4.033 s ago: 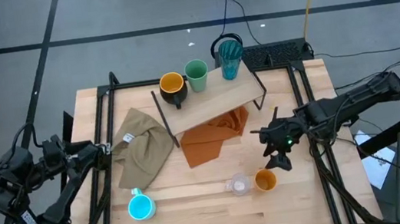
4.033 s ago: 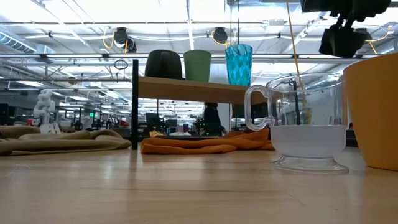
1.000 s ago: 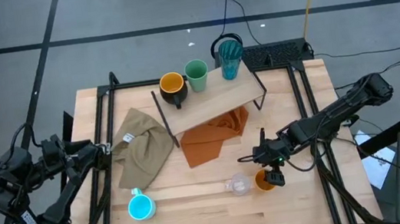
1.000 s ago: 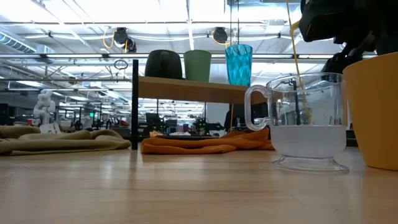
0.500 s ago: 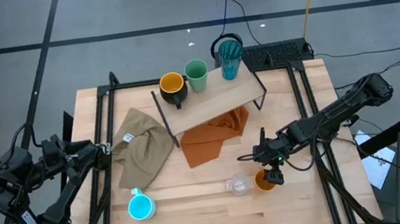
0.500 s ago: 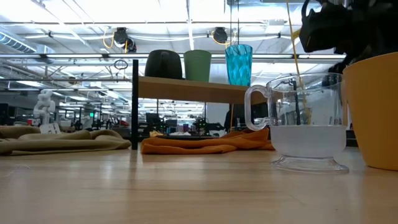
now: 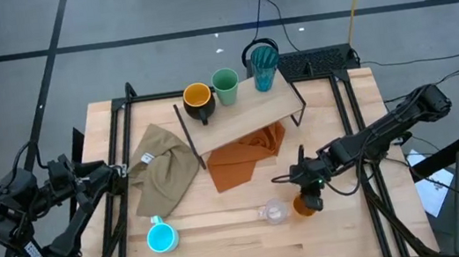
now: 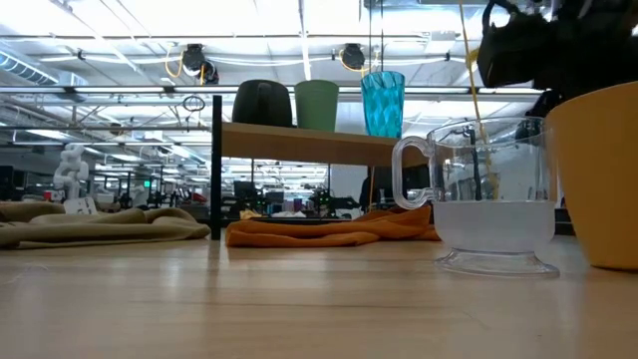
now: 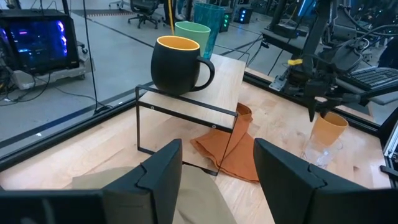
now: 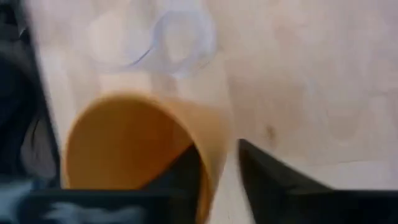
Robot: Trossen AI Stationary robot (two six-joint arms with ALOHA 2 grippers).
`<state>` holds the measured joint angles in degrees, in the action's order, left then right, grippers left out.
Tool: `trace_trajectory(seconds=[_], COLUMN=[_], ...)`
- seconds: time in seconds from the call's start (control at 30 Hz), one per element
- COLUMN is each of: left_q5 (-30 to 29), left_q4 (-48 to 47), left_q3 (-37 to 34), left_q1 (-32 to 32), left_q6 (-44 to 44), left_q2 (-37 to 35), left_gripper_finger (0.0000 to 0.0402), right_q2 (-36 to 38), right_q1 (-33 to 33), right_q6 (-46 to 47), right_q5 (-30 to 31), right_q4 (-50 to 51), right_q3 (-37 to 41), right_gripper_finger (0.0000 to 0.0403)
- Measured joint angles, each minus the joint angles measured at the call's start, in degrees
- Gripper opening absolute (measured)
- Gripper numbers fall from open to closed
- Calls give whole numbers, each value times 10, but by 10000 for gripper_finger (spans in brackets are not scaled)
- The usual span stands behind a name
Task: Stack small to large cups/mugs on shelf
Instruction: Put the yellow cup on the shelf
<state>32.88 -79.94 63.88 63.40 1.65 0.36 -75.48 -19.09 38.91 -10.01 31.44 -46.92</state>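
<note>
right gripper [image 7: 306, 196] straddling orange cup [image 7: 303, 207] rim, one finger inside, not yet clenched | clear glass [image 7: 273, 212] just beside cup | risk: off-centre pinch tips cup into glass | left gripper [image 9: 214, 171] released, well away from cup

The tabletop [image 7: 226, 235] was pale wood with a smooth, faintly shiny finish. The shelf [image 7: 245, 109] looked like light plywood on thin black metal legs. The tiny clear glass [image 8: 493, 194] was see-through and glossy, and the orange cup [image 10: 143, 149] looked like smooth matt plastic. The black mug [image 9: 177, 65] had a matt outside, the teal tumbler [image 8: 383, 103] was translucent and ribbed. 2 cloths, 1 olive [image 7: 164, 168], 1 orange [image 7: 243, 162], both soft and crumpled.
</note>
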Motion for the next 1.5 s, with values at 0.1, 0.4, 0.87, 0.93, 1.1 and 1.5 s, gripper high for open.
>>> trace_trajectory(seconds=[0.1, 0.4, 0.87, 0.93, 1.1, 1.5], left_q5=[0, -14, -14, -14, -14, -14], left_q4=[0, 0, 0, 0, 0, 0], left_q3=[0, 0, 0, 0, 0, 0], left_q1=[0, 0, 0, 0, 0, 0], left_q6=[0, 2, -1, 0, 0, -1], left_q2=[0, 0, 0, 0, 0, 0], left_gripper_finger=[200, 200, 200, 200, 200, 200], right_q2=[0, 14, 93, 100, 108, 103], right_q1=[1, 0, 7, 14, 36, 144], right_q6=[22, 37, 4, -13, -77, -261], right_q5=[10, 26, 134, 150, 179, 241], right_q4=[15, 53, 130, 130, 133, 212], right_q3=[0, 0, -70, -81, -115, -283], right_gripper_finger=[15, 3, 1, 1, 1, 0])
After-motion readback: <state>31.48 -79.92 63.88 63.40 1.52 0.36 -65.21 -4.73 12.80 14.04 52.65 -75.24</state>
